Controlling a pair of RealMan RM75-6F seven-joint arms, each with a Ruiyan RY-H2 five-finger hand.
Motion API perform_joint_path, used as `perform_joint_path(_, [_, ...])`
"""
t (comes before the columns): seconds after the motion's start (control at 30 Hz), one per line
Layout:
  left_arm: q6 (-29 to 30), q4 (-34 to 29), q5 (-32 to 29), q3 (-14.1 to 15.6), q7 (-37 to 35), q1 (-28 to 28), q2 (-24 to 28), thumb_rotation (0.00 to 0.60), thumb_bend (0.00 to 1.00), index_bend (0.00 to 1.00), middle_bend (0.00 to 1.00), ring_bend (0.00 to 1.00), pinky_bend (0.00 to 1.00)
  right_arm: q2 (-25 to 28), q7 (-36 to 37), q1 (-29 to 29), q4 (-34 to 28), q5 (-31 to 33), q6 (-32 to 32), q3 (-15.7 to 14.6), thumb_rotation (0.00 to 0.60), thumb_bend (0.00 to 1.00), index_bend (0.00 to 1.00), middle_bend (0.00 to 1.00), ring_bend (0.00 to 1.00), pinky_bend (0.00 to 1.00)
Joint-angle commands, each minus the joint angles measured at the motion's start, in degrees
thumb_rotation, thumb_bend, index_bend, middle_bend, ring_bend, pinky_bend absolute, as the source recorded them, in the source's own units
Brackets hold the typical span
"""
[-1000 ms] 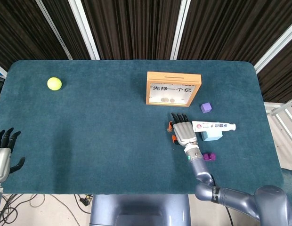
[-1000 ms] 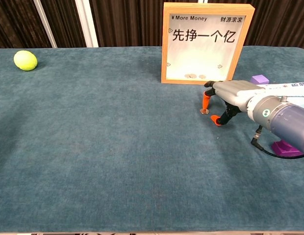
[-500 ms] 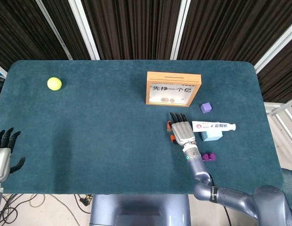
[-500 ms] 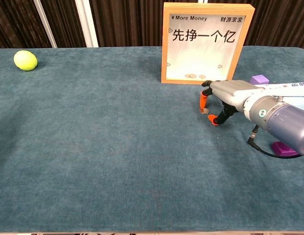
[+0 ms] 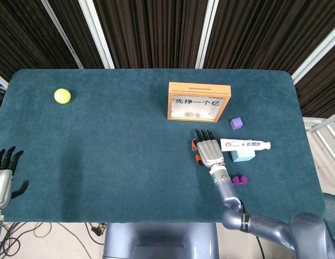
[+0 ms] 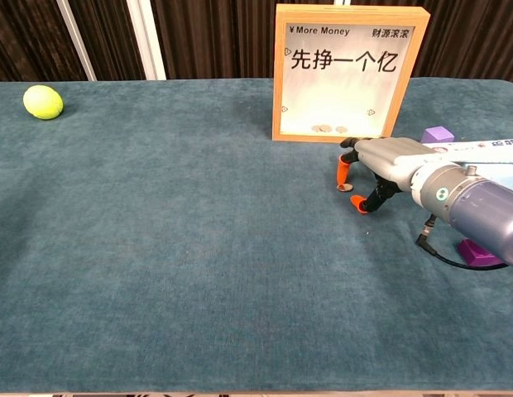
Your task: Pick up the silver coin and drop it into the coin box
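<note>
The wooden coin box point(image 5: 199, 101) stands upright at the table's back middle, also the coin box point(image 6: 349, 73) with a few coins inside its window. A small silver coin point(image 6: 346, 188) lies on the cloth just in front of it. My right hand point(image 6: 382, 162) hovers palm down over the coin, its orange-tipped fingers point(image 6: 342, 171) spread on either side, holding nothing. In the head view the coin shows beside an orange fingertip. My left hand point(image 5: 4, 174) hovers with fingers apart at the table's front left edge.
A toothpaste tube point(image 5: 246, 144) lies on a light blue box point(image 5: 243, 156) right of my right hand. A purple cube point(image 5: 236, 123) and a small purple piece point(image 5: 240, 179) sit nearby. A tennis ball point(image 6: 43, 102) is at the far left.
My right hand has shifted slightly left and towards the coin box, its orange fingertips now closer around the coin. The coin and my left hand have not moved.
</note>
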Motion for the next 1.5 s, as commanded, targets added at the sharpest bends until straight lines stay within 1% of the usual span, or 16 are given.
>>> perform_joint_path(0.03, [0.03, -0.04, -0.03, -0.03, -0.03, 0.01, 0.01, 0.6, 0.26, 0.14, 0.03, 0.0, 0.0, -0.45, 0.51, 0.06, 0.85, 0.05, -0.19, 0.28, 0.6, 0.49, 0.46, 0.0, 0.0, 0.0])
perform_joint_path(0.17, [0.03, -0.03, -0.07, -0.02, -0.06, 0.02, 0.03, 0.6, 0.26, 0.14, 0.03, 0.0, 0.0, -1.21, 1.78, -0.28, 1.77, 0.07, 0.01, 0.69, 0.6, 0.49, 0.5, 0.0, 0.0, 0.0])
perform_joint_path(0.47, [-0.11, -0.33, -0.47, 0.01, 0.42, 0.02, 0.18, 0.6, 0.26, 0.14, 0.03, 0.0, 0.0, -1.57, 2.08, -0.68, 2.47, 0.17, -0.21, 0.75, 0.6, 0.49, 0.51, 0.0, 0.0, 0.0])
perform_joint_path(0.53, [-0.11, -0.36, -0.46, 0.03, 0.5, 0.01, 0.17, 0.6, 0.26, 0.14, 0.03, 0.0, 0.0, -1.63, 2.09, -0.66, 2.47, -0.07, -0.12, 0.77, 0.6, 0.49, 0.53, 0.0, 0.0, 0.0])
perform_joint_path(0.8, [-0.17, -0.49, -0.53, 0.05, 0.13, 0.05, 0.28, 0.6, 0.26, 0.14, 0.03, 0.0, 0.0, -2.47, 3.95, -1.1, 3.2, -1.08, 0.58, 1.15, 0.6, 0.49, 0.68, 0.0, 0.0, 0.0])
perform_joint_path(0.97, [-0.35, -0.63, -0.67, 0.1, 0.04, 0.04, 0.39, 0.6, 0.26, 0.14, 0.03, 0.0, 0.0, -3.13, 5.95, -1.45, 3.95, -2.39, 1.5, 1.57, 0.6, 0.49, 0.78, 0.03, 0.0, 0.0])
perform_joint_path(1.23, [-0.46, -0.78, -0.91, 0.13, 0.11, 0.04, 0.49, 0.6, 0.26, 0.14, 0.03, 0.0, 0.0, -3.61, 7.67, -1.99, 4.7, -3.3, 1.71, 1.87, 0.6, 0.49, 0.79, 0.03, 0.0, 0.0])
perform_joint_path(1.5, [-0.59, -1.0, -1.19, 0.15, 0.15, 0.05, 0.6, 0.6, 0.27, 0.14, 0.03, 0.0, 0.0, -2.88, 8.82, -2.66, 3.91, -4.13, 2.3, 2.28, 0.6, 0.49, 0.83, 0.04, 0.01, 0.0])
